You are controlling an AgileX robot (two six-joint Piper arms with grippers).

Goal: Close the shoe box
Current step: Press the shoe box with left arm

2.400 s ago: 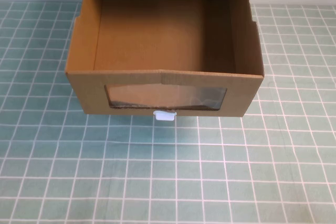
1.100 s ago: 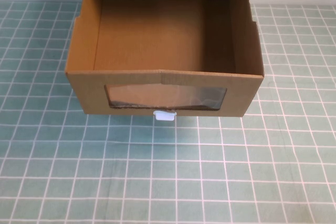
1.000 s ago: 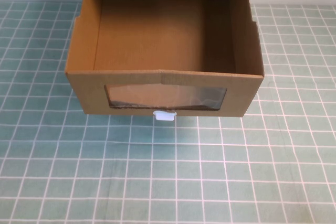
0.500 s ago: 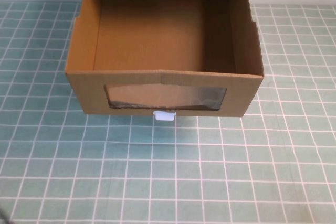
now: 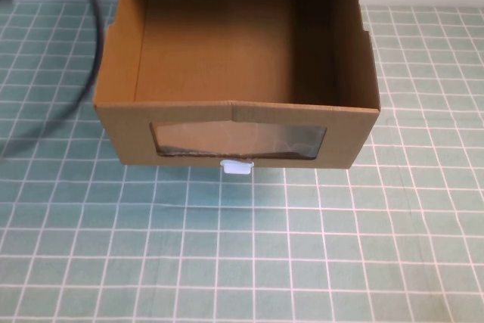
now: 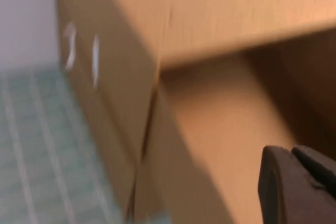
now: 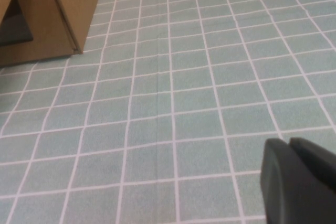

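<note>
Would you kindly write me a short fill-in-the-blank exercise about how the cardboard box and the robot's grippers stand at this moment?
1. The drawer of the brown cardboard shoe box with a clear plastic window is pulled ____.
2. The small white pull tab sits ____ the window.
3. The inside of the drawer holds ____.
4. The left gripper is beside the box; the right gripper hangs over the green ____ tablecloth.

Missing words: open; below; nothing; checked

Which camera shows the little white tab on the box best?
The high view: the white tab sits in plain sight under the window of the shoe box. The left wrist view shows blurred cardboard beside the left gripper; the right wrist view shows a box corner, no tab.
</note>
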